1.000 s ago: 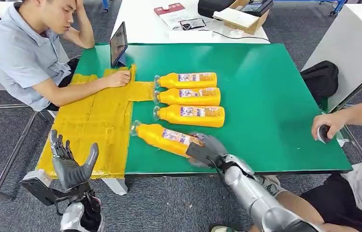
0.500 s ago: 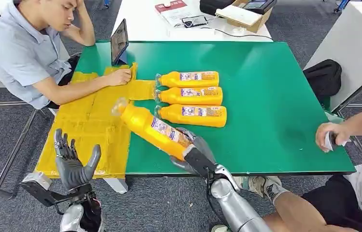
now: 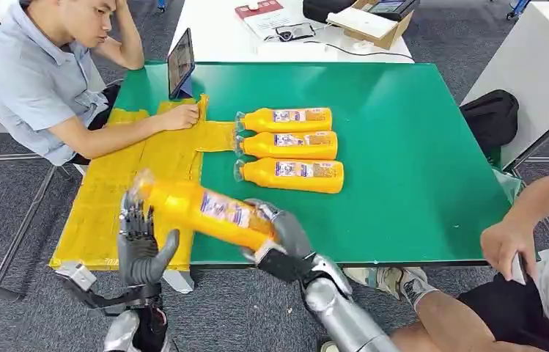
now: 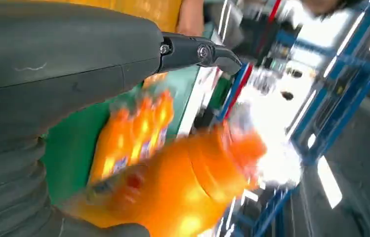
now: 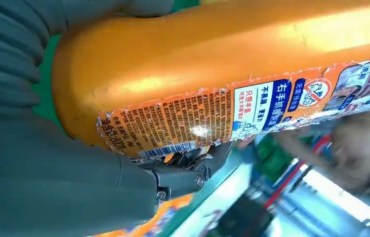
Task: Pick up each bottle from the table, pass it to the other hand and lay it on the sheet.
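right hand (image 3: 280, 233): you see it gripping the bottle (image 3: 201, 209), lower centre
left hand (image 3: 141, 246): fingers apart, likely empty; wrist view blurred

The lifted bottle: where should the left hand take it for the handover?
Probably the free neck-end half of the lifted bottle, coming up from below. The right hand grips the base end, and the left hand hangs open beside the cap end.

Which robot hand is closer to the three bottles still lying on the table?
Right. The right robot hand, holding a bottle, is just in front of the three bottles; the left robot hand is off beside the sheet.
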`<state>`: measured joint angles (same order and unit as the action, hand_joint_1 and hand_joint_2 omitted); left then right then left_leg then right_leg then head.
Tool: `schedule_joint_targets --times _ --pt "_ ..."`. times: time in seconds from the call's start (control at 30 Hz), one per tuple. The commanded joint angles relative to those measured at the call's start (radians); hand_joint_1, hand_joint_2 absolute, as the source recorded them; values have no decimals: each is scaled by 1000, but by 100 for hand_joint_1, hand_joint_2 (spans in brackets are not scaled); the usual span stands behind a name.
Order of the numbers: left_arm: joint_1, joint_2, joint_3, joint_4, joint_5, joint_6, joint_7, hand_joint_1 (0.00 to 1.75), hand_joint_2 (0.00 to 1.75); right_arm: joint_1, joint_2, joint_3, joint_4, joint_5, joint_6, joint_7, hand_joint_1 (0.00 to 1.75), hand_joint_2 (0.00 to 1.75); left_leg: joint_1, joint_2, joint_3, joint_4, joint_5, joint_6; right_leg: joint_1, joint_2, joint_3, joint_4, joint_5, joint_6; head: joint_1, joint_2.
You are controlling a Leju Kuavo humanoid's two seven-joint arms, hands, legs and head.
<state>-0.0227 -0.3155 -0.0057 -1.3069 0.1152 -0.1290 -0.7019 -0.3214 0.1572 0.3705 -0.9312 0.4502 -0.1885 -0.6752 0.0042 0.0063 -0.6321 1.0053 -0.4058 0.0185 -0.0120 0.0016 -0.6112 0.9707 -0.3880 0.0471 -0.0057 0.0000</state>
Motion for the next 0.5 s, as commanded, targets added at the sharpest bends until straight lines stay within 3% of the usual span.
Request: schedule_joint_targets --times 0.03,0.23,0.5 --pt "-74 38 -71 184 28 -101 4 0 175 -66 -43 208 153 69 -3 -23 175 175 0 -1 3 -1 0 0 0 -1 3 -1 -1 -1 0 0" --pt "-81 47 -113 196 -14 -131 4 0 175 -112 -34 262 236 54 -42 -23 175 175 0 -1 3 -1 -1 -1 0 0 3 -1 -1 -1 0 0" --pt "-75 62 -152 186 -52 -171 4 0 175 -160 -21 233 307 52 -44 -13 175 175 0 -1 4 -1 -2 -1 0 0 4 0 -2 -1 0 0"
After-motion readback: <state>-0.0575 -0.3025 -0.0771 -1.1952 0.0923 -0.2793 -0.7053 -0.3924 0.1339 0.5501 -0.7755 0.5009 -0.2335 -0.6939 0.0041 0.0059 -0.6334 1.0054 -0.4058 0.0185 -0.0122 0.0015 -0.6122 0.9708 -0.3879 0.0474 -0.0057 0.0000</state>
